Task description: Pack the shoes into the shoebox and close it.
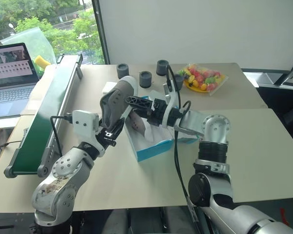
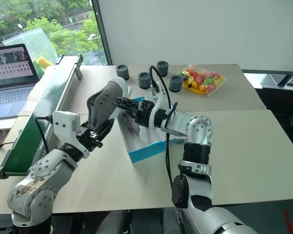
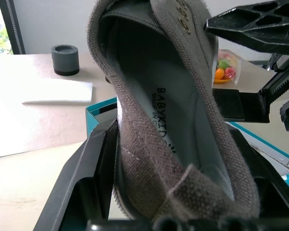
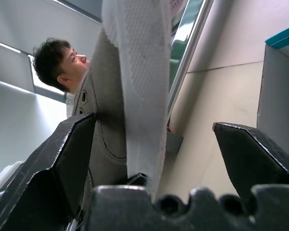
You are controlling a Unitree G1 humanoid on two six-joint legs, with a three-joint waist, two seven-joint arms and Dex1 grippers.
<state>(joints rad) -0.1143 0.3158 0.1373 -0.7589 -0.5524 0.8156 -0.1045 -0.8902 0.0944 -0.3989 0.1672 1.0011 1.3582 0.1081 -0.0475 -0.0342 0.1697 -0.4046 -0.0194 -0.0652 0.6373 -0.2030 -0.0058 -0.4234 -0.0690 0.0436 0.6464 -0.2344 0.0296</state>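
My left gripper (image 1: 114, 129) is shut on the heel end of one grey shoe (image 1: 117, 99) and holds it upright, toe up, over the left end of the blue shoebox (image 1: 151, 148). In the left wrist view the shoe (image 3: 173, 120) fills the space between the black fingers (image 3: 89, 187). My right gripper (image 1: 133, 103) reaches in level from the right, open. Its fingers (image 4: 58, 159) stand on either side of the shoe's pale sole (image 4: 135, 82) without closing on it. A grey-and-white shape (image 2: 135, 126) lies inside the box; I cannot tell whether it is the other shoe.
Along the table's left side runs a green conveyor (image 1: 44, 112), with a laptop (image 1: 10, 73) beyond it. Several dark cylinders (image 1: 145, 78), a white pad (image 3: 53, 91) and a bag of colourful fruit (image 1: 203, 78) sit behind the box. A person (image 4: 58, 62) is to the left.
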